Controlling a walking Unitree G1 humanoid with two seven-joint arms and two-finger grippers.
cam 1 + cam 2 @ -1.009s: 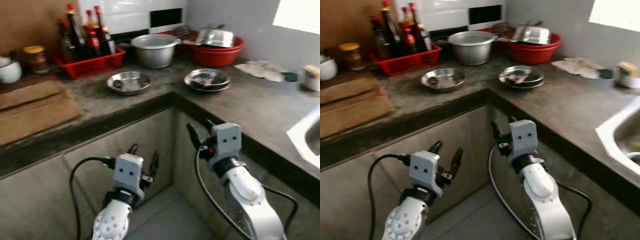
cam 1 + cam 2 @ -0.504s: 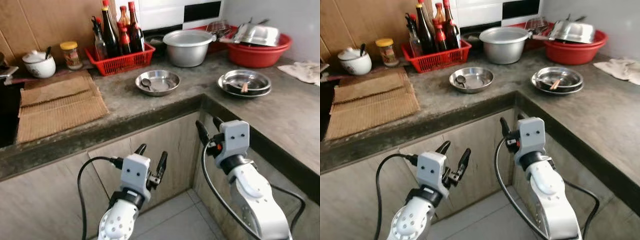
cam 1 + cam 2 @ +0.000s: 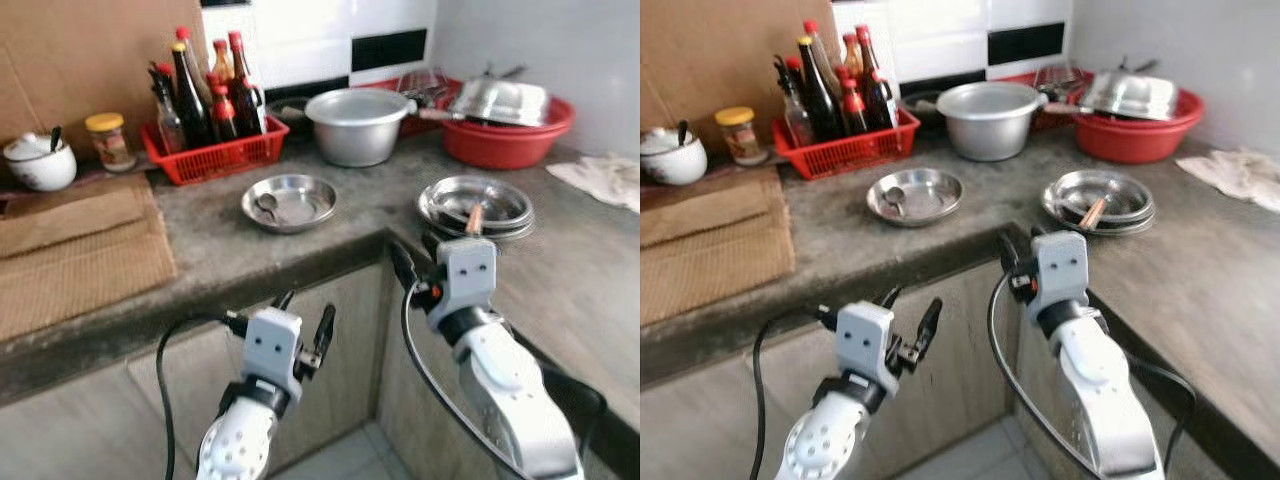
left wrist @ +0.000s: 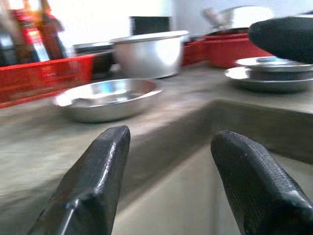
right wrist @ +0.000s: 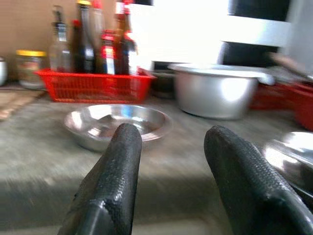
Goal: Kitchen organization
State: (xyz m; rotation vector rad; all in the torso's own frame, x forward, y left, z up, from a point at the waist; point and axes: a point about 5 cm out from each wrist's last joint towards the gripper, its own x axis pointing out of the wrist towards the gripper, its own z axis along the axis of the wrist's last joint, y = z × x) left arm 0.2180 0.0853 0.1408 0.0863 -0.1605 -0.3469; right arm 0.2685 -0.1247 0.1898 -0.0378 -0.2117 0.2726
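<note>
While both arms were held in front of the cabinet fronts below the corner of the surface [image 3: 230,250], each end effector was seen with its fingers spread apart and nothing held between them. The left end effector [image 3: 305,320] was raised just under the surface's front edge, and the right end effector [image 3: 415,262] was lifted to the corner edge itself. Beyond the two, a shallow steel bowl [image 3: 289,201] lay on the surface, a small spoon-like piece resting in it, apart from both end effectors. Near the right end effector, stacked steel plates [image 3: 476,206] were placed, with a wooden-handled utensil across them. Farther back, a steel pot [image 3: 360,124] was set beside a red basket of bottles [image 3: 208,150], and a red basin [image 3: 505,135] with metal ware stood to the right. A jar [image 3: 105,140], a white bowl [image 3: 38,165] and cardboard sheets [image 3: 75,260] were seen at the left, a cloth [image 3: 605,180] at the far right.
</note>
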